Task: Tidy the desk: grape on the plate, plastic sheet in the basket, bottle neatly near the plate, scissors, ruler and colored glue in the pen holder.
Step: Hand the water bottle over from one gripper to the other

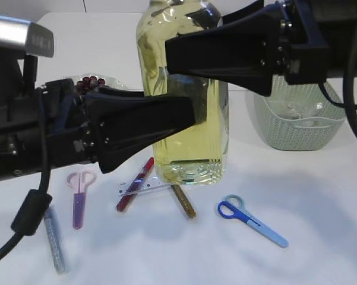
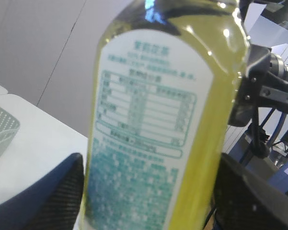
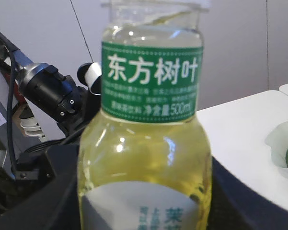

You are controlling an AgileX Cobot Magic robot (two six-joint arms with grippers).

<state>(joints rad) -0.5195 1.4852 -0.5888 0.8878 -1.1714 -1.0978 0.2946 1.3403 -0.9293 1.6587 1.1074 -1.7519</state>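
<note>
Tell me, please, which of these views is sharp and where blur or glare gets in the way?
Exterior view: evenly lit, the scissors crisp with soft shadows, the near arms dark. Left wrist view: the bottle label is blurred, unreadable, with glints near the top. Right wrist view: the green label is sharp, highlights dot the liquid, and the plate at the edge is soft.

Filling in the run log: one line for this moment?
bottle: upright on table | left gripper: open at bottle, lower | right gripper: shut on bottle, higher | scissors, glue, ruler: not in holder
</note>
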